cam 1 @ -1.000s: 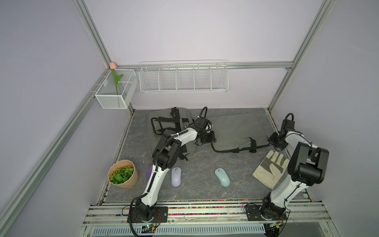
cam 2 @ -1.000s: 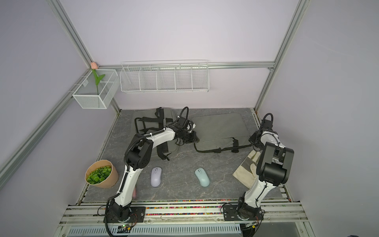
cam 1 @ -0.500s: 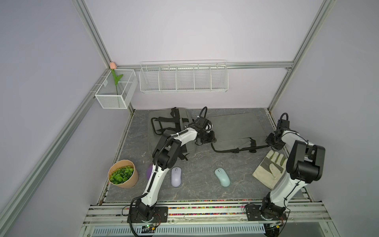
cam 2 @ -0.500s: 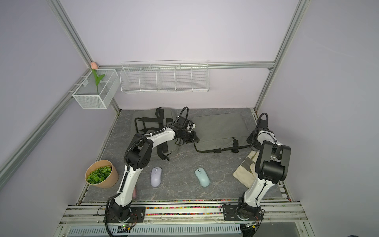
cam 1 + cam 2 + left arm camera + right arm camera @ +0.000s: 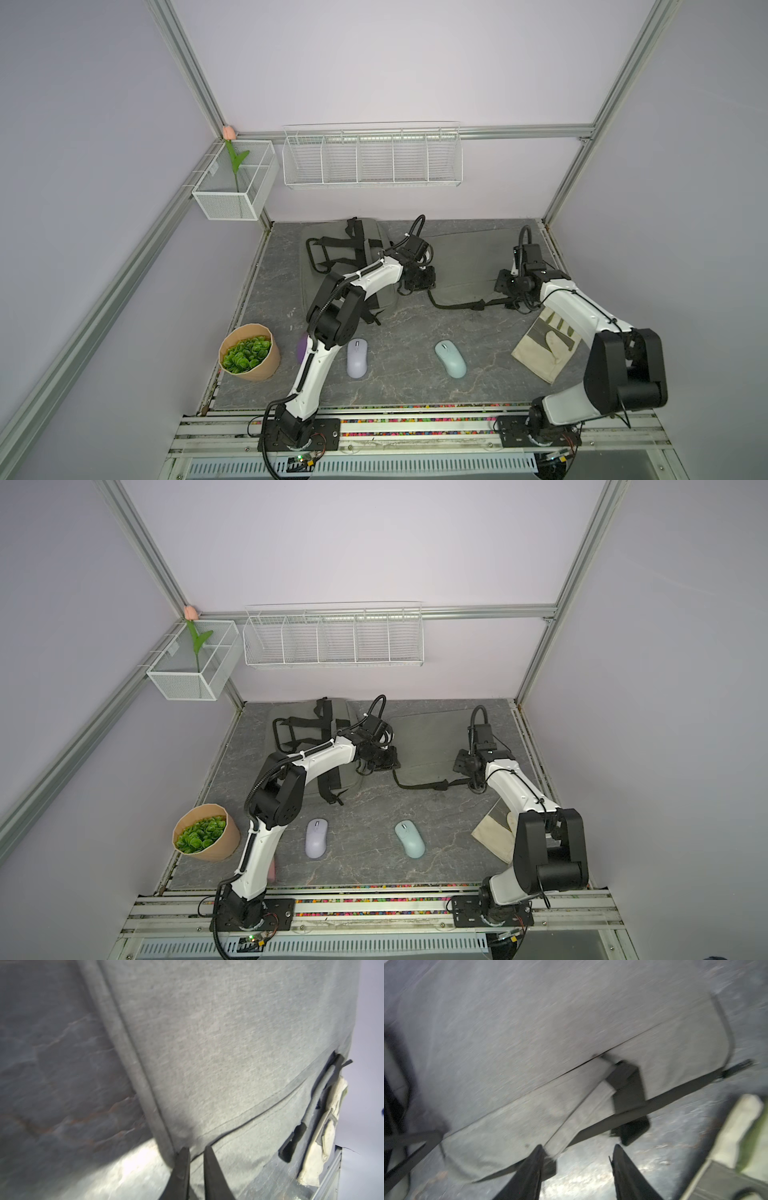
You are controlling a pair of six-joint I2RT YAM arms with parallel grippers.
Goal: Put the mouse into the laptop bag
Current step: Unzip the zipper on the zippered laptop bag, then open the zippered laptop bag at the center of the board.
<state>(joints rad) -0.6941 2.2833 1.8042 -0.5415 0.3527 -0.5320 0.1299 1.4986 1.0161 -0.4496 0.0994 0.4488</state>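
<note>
Right hand (image 5: 578, 1146) nearer laptop bag (image 5: 550, 1032), jaws apart

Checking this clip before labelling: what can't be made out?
- Purple thing, top view: mostly behind the left arm.
- Left hand, wrist view: cut off by the edge; grip on the bag unclear.
- Bag's opening, right wrist view: blurred.
- Glove, top views: partly under the right arm.
</note>
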